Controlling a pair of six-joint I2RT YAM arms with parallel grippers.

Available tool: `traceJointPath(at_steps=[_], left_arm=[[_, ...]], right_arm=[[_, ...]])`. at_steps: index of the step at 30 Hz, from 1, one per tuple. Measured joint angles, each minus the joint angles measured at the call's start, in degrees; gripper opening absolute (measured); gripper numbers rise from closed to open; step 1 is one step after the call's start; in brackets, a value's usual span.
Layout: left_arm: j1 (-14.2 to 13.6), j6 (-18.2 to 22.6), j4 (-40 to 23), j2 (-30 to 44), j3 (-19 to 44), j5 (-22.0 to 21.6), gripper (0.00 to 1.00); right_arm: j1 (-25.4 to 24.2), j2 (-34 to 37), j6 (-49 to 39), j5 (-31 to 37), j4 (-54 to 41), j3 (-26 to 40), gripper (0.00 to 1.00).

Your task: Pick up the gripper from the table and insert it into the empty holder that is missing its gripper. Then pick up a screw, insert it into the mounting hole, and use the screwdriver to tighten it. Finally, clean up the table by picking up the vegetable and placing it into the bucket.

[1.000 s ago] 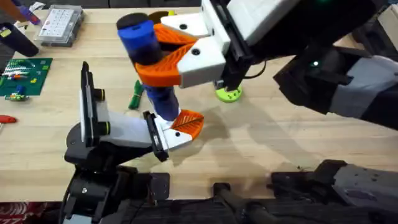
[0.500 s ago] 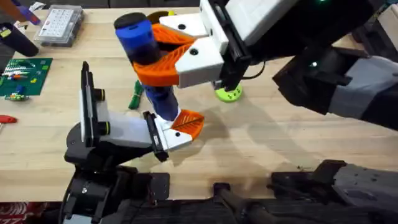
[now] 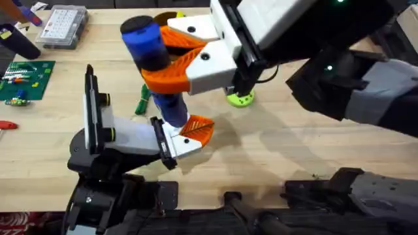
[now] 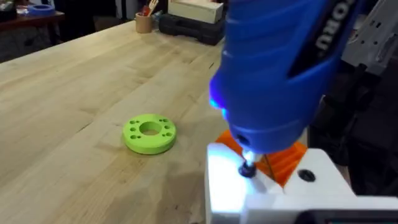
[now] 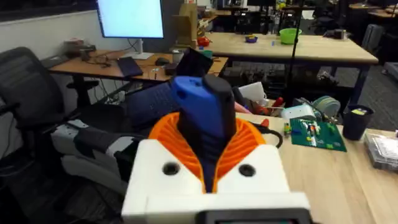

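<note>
My right gripper (image 3: 157, 55) is shut on the blue screwdriver (image 3: 149, 46), black cap up, held nearly upright. In the right wrist view its orange ribbed fingers (image 5: 249, 143) clasp the blue body (image 5: 202, 112). The screwdriver's lower end meets the holder (image 3: 171, 142), the white mount with a black plate at the tip of my left arm. The orange gripper piece (image 3: 199, 129) sits in that holder. In the left wrist view the lit bit presses on a small dark screw (image 4: 247, 169) in the white mount (image 4: 224, 180). The green vegetable (image 3: 142, 100) lies on the table behind the screwdriver.
A lime-green disc (image 3: 240, 99) (image 4: 149, 132) lies on the wood right of the screwdriver. A green circuit board (image 3: 25, 79) and a clear parts box (image 3: 62, 26) sit at the far left. A yellow rim (image 3: 166, 14) peeks out behind the right gripper.
The screwdriver's top has leaned a touch to the left in my right gripper. The left arm and the things on the table have not moved.
</note>
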Motion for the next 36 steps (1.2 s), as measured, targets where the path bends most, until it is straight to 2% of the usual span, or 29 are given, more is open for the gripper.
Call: traceJointPath(at_steps=[5, 8, 22, 36], left_arm=[[0.0, 0.0, 0.0, 0.0, 0.0, 0.0, 0.014], [0.0, 0.0, 0.0, 0.0, 0.0, 0.0, 0.014], [0.0, -0.1, -0.1, 0.0, 0.0, 0.2, 0.014], [0.0, -0.2, -0.1, 0.0, 0.0, 0.2, 0.014]], right_arm=[[-0.2, 0.3, 2.4, -0.6, 9.9, -3.5, 0.047], [-0.8, 0.3, 4.4, -0.3, 12.3, -4.6, 0.047], [-1.0, 0.3, 8.5, 4.4, 10.2, -4.9, 0.047], [-0.7, 0.3, 9.1, 5.0, 9.9, -4.8, 0.047]])
